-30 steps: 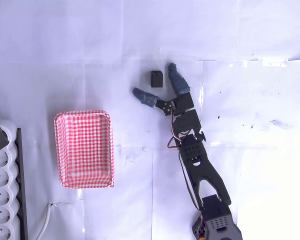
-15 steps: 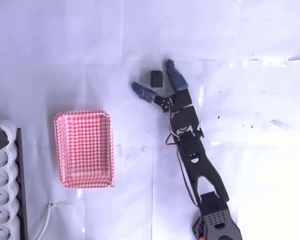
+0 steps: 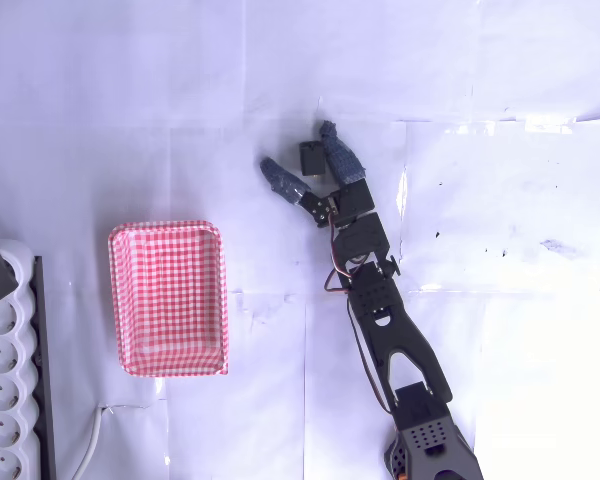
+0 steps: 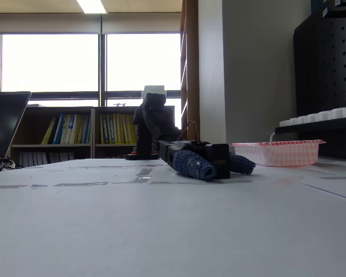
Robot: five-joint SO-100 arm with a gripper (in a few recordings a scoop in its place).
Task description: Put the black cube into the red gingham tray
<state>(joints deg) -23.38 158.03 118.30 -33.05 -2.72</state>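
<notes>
**Open jaws set around the black cube on the white table**

In the fixed view, the white paper-covered table (image 4: 161, 219) is seen stretching from the foreground to the arm. Nearest on it lies the black two-finger gripper (image 4: 214, 163), low at the tabletop, its fingers (image 4: 193, 164) wrapped in blue fabric. The small matte black cube (image 4: 221, 161) is seen between the two wrapped fingers, resting on the table. Beyond and to the right, the shallow rectangular red gingham tray (image 4: 277, 153) stands on the table, well apart from the cube. Farther back the black arm (image 4: 151, 124) rises at its base, and behind it a bookshelf with coloured books (image 4: 81, 130) is seen under bright windows.

In the overhead view, the gripper (image 3: 302, 156) is seen with its jaws spread apart, nothing clamped. The cube (image 3: 312, 156) sits between the fingers, touching or just beside the right-hand finger (image 3: 340, 160), with a gap to the left-hand one. The tray (image 3: 120, 300) lies to the lower left, well apart, with nothing in it. A white power strip (image 3: 2, 400) is seen at the left edge, beside the tray.
</notes>
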